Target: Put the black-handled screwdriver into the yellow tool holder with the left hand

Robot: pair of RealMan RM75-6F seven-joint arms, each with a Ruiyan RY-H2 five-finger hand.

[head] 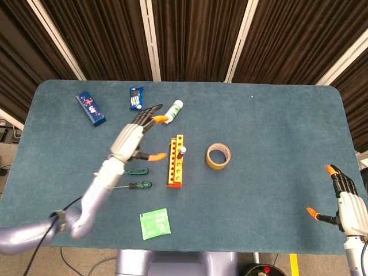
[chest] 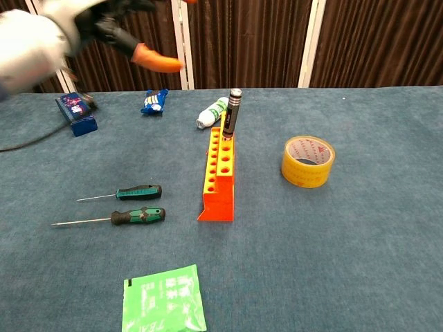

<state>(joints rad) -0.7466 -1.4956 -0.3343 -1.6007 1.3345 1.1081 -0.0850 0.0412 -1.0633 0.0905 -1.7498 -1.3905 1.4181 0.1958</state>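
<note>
The black-handled screwdriver [chest: 232, 111] [head: 181, 152] stands upright in a hole near the middle of the yellow-and-orange tool holder [chest: 218, 173] [head: 176, 163]. My left hand [head: 135, 137] [chest: 104, 28] is raised above the table, left of the holder, with its fingers spread and nothing in it; it is blurred in the chest view. At the table's near right edge my right hand [head: 344, 198] sits with fingers apart and holds nothing.
Two green-handled screwdrivers [chest: 131, 193] [chest: 128, 217] lie left of the holder. A tape roll [chest: 308, 160] sits to its right, a white bottle [chest: 211, 113] behind it. A green packet [chest: 165, 300] lies near the front; a blue box [chest: 76, 112] and a snack packet [chest: 154, 101] lie at the back left.
</note>
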